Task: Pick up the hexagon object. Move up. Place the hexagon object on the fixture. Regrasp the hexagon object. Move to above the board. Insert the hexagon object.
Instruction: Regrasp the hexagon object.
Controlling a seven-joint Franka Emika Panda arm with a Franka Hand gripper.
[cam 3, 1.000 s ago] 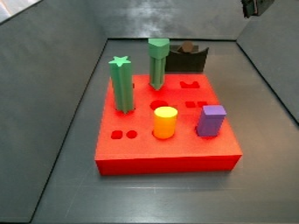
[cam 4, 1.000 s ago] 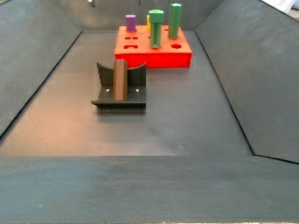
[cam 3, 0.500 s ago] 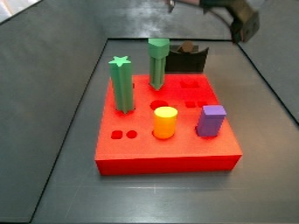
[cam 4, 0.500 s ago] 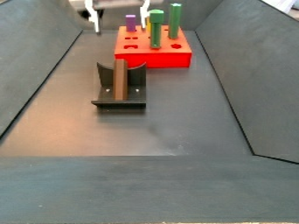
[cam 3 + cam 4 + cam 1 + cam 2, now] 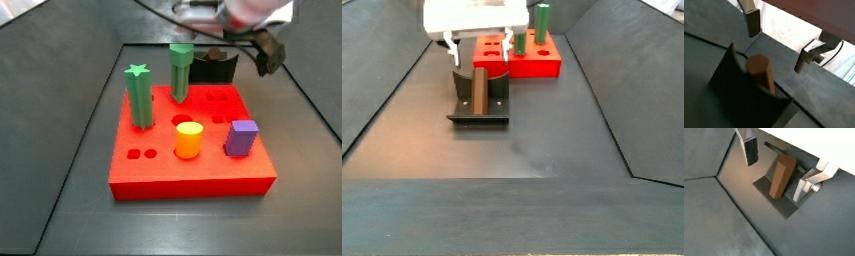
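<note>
Gripper (image 5: 777, 168) above fixture (image 5: 477, 108), fingers (image 5: 751, 151) spread wide, holding nothing; hexagon object (image 5: 782, 176) leaning in fixture, between fingers, untouched

Two green posts (image 5: 139, 97) (image 5: 181, 73), a yellow cylinder (image 5: 189, 139) and a purple block (image 5: 241, 138) are standing upright above the dark grey floor (image 5: 80, 160).

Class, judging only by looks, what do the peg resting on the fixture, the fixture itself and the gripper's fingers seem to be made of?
Peg: probably wood or matte plastic; flat brown faces, no shine.
Fixture: seemingly dark matte plastic or painted metal; dull black-grey surfaces.
Fingers of the open gripper, standing either side of the peg: likely metal; silver plates, with dark, possibly rubber, pads.
</note>
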